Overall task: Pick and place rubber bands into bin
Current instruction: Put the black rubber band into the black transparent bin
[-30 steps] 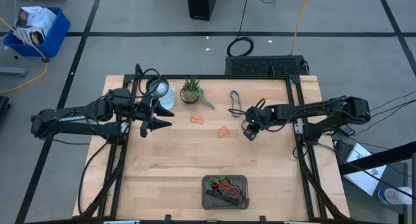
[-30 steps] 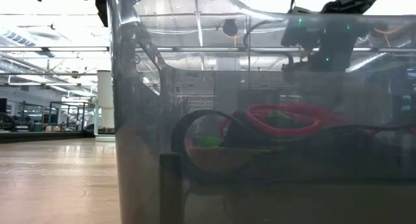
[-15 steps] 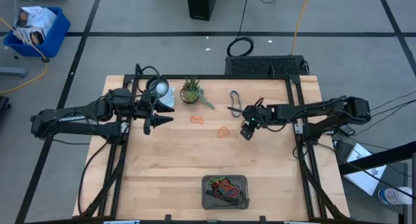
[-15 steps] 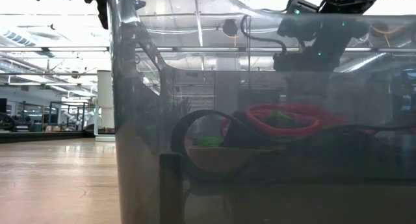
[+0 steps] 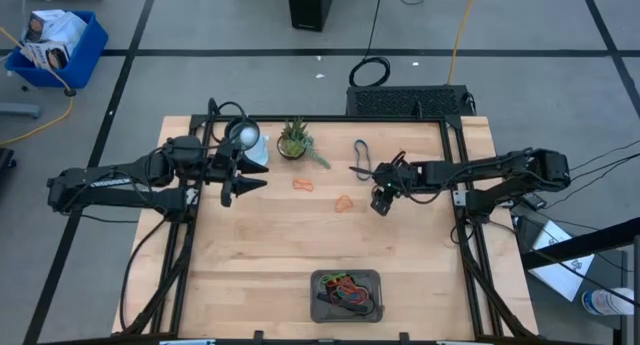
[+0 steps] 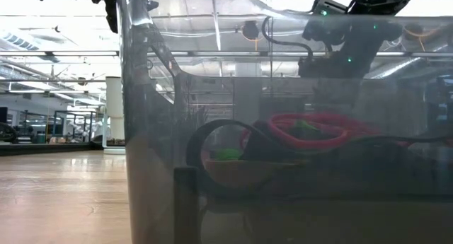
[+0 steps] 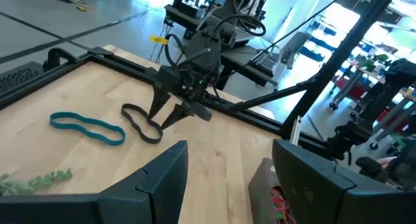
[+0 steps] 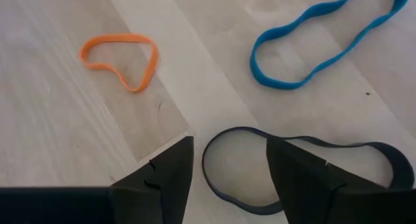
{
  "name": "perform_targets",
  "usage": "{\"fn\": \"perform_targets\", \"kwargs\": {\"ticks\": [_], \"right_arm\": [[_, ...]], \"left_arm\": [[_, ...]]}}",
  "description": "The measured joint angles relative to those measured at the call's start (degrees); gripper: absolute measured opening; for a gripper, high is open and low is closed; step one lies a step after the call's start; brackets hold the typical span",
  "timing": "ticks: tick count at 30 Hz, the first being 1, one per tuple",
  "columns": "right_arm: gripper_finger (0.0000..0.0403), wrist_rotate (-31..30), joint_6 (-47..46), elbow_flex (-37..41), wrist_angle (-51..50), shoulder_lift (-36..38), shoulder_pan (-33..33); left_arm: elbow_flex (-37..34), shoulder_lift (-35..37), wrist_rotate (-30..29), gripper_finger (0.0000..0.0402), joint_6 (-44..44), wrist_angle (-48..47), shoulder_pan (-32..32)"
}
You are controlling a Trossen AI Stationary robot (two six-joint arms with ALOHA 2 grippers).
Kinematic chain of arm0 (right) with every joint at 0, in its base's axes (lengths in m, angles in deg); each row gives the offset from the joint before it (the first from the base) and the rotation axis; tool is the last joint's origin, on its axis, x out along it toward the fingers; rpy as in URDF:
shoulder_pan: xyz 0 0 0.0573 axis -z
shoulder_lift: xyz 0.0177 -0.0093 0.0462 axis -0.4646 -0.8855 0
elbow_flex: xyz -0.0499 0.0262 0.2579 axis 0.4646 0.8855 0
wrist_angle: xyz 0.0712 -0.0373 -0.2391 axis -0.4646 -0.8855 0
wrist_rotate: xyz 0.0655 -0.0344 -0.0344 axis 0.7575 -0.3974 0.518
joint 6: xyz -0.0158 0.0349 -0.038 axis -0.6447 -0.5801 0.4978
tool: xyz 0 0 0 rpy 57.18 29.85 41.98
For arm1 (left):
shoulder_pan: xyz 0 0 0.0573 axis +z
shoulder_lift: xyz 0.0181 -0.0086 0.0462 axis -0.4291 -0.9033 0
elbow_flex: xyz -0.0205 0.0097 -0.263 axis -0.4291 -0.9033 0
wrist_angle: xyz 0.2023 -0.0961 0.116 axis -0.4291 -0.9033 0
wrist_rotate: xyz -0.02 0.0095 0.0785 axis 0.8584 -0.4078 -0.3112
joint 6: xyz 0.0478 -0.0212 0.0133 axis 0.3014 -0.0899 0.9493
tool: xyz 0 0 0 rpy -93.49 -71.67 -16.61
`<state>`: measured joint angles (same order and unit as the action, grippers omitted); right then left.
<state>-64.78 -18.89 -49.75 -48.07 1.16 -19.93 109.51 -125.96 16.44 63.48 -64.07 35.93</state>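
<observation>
The dark grey bin (image 5: pixel 346 296) stands near the table's near edge and holds several red, green and black rubber bands; its wall (image 6: pixel 156 166) fills the low view. Loose bands lie flat on the table: two orange ones (image 5: pixel 303 184) (image 5: pixel 344 202), a blue one (image 5: pixel 361 148) and a black one (image 5: pixel 362 170). My right gripper (image 5: pixel 380 200) is open and empty, above the table. Its wrist view shows one end of the black band (image 8: pixel 286 185) between the fingers, with the orange band (image 8: pixel 120 58) and the blue band (image 8: pixel 318 49) beyond. My left gripper (image 5: pixel 245 188) is open and empty at the table's left.
A small potted plant (image 5: pixel 296 140) stands at the far middle of the table. The table's black frame rails (image 5: pixel 458 215) run along the left and right sides. A blue crate (image 5: pixel 55 45) and a coiled black cable (image 5: pixel 370 72) are on the floor beyond the table.
My right gripper has gone up a little and slightly toward the table's left edge, still open. The bands have not moved.
</observation>
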Motion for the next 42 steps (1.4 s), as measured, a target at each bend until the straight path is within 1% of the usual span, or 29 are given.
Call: {"fn": "perform_targets", "kwargs": {"ticks": [5, 9, 20, 22, 24, 27, 30, 34, 35, 39, 42], "right_arm": [[0.0177, 0.11, 0.44, 0.04, -0.08, -1.79, 0.02], [0.0177, 1.64, 1.68, 0.04, 0.17, -4.64, 0.03], [0.0169, 1.77, 1.55, -0.07, 0.53, -11.33, 0.07], [0.0163, 3.35, 1.20, -0.09, 0.48, -11.62, 0.45], [0.0152, 4.96, 0.94, -0.14, 0.48, -11.79, 0.66], [0.0123, 5.39, 0.96, -0.14, 0.48, -11.83, 0.88], [0.0083, 5.31, 1.12, -0.13, 0.50, -11.87, 1.03], [0.0018, 4.60, 1.52, -0.12, 0.94, -11.90, 1.13], [0.0009, 4.59, 2.18, -0.10, 1.23, -11.92, 1.13], [0.0005, 4.73, 2.38, 0.11, 1.84, -10.33, 0.32], [0.0003, 4.98, 2.41, -0.31, 2.08, -6.25, -1.32]], "left_arm": [[0.00, 0.00, -0.01, 0.0230, -0.18, 0.00, 0.00], [0.00, 0.01, -0.01, 0.0230, -1.22, 0.00, 0.00], [0.00, 0.02, -0.27, 0.0230, -2.86, -0.02, -0.04], [0.00, 0.01, -0.27, 0.0230, -2.68, -0.02, -0.04], [0.00, 0.00, -0.27, 0.0230, -2.66, -0.04, -0.04], [0.00, 0.02, -0.29, 0.0230, -2.24, -0.04, -0.06], [0.00, 0.01, -0.29, 0.0230, -1.99, -0.05, -0.04], [0.00, 0.02, -0.29, 0.0230, -2.03, -0.07, -0.04], [0.00, 0.00, -0.29, 0.0230, -2.05, -0.07, -0.04], [0.00, 0.02, -0.29, 0.0230, -2.07, -0.07, -0.04], [0.00, 0.00, -0.29, 0.0230, -2.07, -0.07, -0.06]]}}
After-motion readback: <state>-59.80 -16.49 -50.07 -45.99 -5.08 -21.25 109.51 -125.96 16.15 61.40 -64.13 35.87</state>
